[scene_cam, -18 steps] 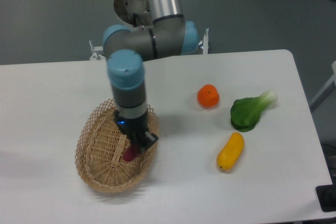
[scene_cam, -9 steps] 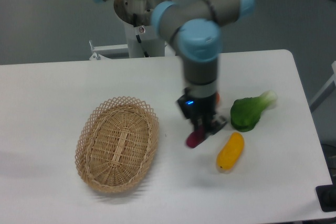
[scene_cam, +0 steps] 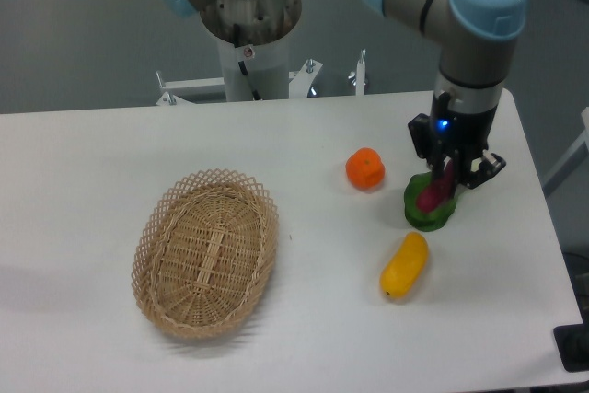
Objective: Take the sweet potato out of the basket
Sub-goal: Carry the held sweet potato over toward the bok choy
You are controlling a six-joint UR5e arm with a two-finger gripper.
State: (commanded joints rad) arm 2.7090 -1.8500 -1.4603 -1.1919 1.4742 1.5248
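Observation:
My gripper (scene_cam: 442,186) is shut on the sweet potato (scene_cam: 433,192), a small reddish-purple tuber, and holds it at the right side of the table, in front of the green leafy vegetable (scene_cam: 425,210). The tan wicker basket (scene_cam: 206,250) lies at the left of the table with nothing in it, far from the gripper.
A round orange fruit (scene_cam: 365,168) sits left of the gripper. A yellow oblong vegetable (scene_cam: 405,265) lies below it. The arm's base column (scene_cam: 250,34) stands at the back. The table's right edge is close to the gripper.
The gripper has carried the sweet potato out of the basket and across the table to the right, from over the basket to over the green vegetable.

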